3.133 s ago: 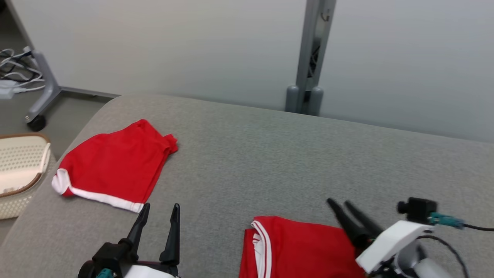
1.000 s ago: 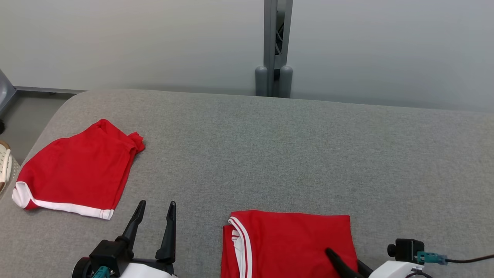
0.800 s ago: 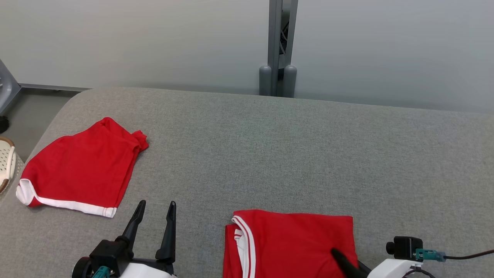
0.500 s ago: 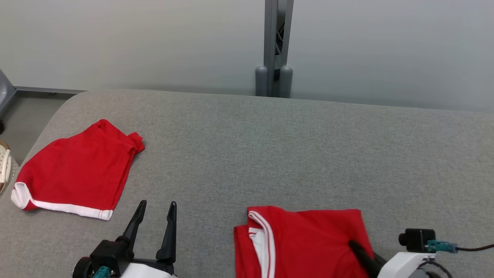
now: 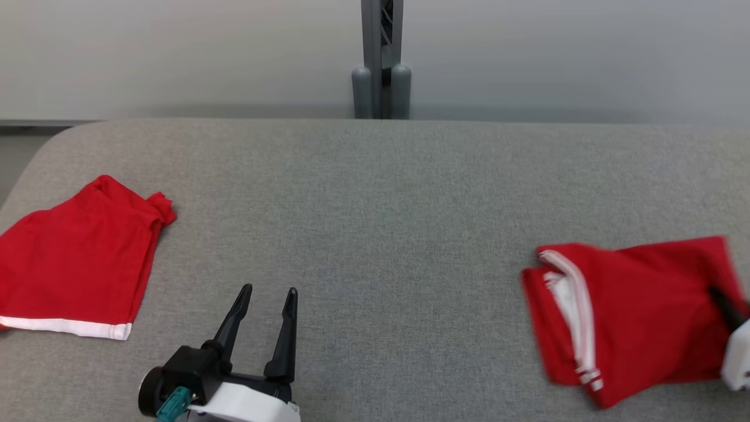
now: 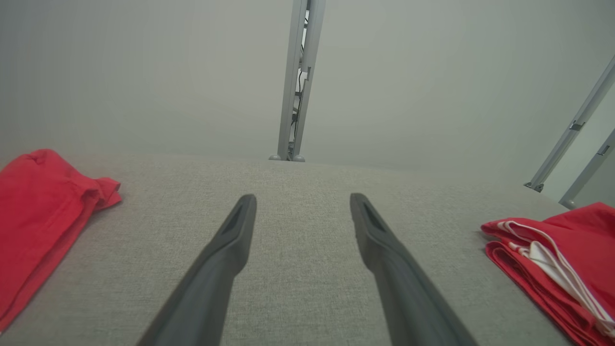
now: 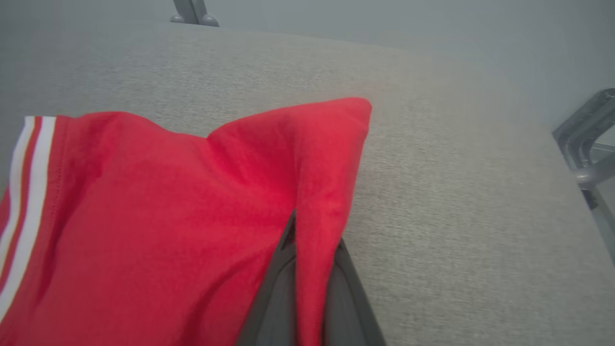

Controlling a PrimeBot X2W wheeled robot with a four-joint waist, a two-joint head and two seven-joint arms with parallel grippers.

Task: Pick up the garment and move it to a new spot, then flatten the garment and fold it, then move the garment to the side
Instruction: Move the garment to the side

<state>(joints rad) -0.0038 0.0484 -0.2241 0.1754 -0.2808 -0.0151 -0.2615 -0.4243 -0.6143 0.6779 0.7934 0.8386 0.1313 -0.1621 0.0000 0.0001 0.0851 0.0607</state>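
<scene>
The right fingers (image 7: 271,298) are pressed together on a raised ridge of red cloth. They pinch the garment (image 5: 633,310) at its right-hand edge, and in the right wrist view the fabric peaks up from between them and drapes over their tips. How many layers they hold cannot be told. The rest of the garment spreads away to the left of those fingers, lying folded on the grey tabletop (image 5: 375,205). Its white-striped trim is at the end farthest from the grip.

The left fingers (image 6: 226,259) are spread wide with nothing between them, pointing out over bare tabletop. The garment lies well off to their right. A pair of red shorts (image 5: 76,264) lies well off to their left, apart from everything else.

The garment looks like light, thin knit cloth, soft and with no stiffness of its own: it tents where it is pinched and sags on either side. It is neither fragile nor especially slippery, and it should drag across the woven tabletop with little effort. A single pinch at one edge may catch only the upper layers, though. The lower ones could then lag behind, so the fold slides open or bunches.

For a sideways pull, the safer hold is probably a deeper bite through the whole stack at the edge nearest the right fingers. For a lift, taking two corners, one in each pair of fingers, would likely keep it flat. The striped trim looks thicker and may give firmer purchase.
</scene>
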